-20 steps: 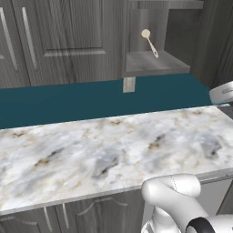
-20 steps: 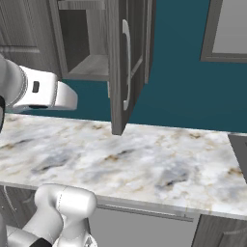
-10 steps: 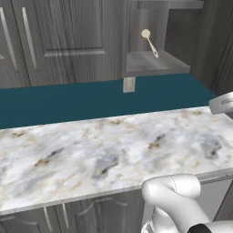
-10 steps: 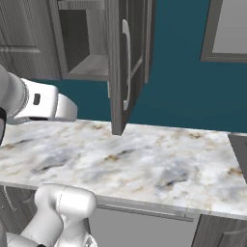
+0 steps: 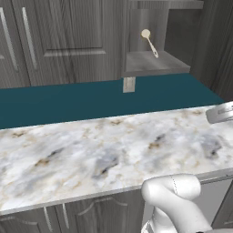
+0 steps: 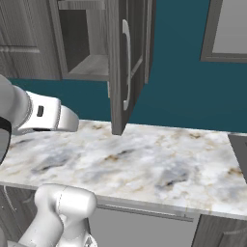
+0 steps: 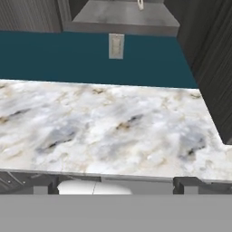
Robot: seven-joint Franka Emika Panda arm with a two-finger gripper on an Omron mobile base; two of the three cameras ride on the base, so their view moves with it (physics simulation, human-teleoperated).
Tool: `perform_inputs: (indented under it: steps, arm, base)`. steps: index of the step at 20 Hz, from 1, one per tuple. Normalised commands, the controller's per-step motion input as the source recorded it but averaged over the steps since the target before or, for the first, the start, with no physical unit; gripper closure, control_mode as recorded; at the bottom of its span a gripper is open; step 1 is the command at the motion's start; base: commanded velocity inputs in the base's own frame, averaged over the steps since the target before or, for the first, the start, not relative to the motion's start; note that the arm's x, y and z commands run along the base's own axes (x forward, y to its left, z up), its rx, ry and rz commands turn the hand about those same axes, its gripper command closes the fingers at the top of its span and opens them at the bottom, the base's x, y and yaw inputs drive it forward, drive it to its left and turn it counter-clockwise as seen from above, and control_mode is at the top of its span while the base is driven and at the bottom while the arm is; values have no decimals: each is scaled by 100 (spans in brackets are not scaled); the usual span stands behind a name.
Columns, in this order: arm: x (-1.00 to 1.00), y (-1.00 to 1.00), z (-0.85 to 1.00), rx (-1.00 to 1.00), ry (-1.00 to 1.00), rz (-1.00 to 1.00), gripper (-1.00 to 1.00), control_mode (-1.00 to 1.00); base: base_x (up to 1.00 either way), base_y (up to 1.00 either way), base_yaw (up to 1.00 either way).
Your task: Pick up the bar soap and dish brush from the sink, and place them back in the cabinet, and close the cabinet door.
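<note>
Dish brush (image 5: 149, 42) leans inside cabinet (image 5: 154, 63) — fingers (image 7: 185, 183) spread, well apart.

Cabinet door (image 6: 126, 62) open over marble counter (image 6: 144, 159).

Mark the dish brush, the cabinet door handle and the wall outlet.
dish brush (image 5: 146, 34), left base view, on its round head.
cabinet door handle (image 6: 127, 67), right base view, mid-bar.
wall outlet (image 7: 116, 46), hand view, plate centre.

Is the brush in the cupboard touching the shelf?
Touching. The left base view shows the dish brush leaning with its handle tip down on the cabinet shelf.
</note>
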Motion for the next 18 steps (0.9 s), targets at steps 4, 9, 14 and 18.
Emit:
perform_inputs:
  steps: [4, 9, 14, 18]
  arm:
    - [0, 1, -24, 0, 1, 0, -100, -100]
    - [0, 0, -22, 0, 1, 0, -100, -100]
    - [0, 0, -11, 0, 0, 0, -100, -100]
    - [0, 0, -1, 0, 0, 0, -100, -100]
  base:
    - [0, 0, 0]
    - [0, 0, 0]
    - [0, 0, 0]
    - [0, 0, 0]
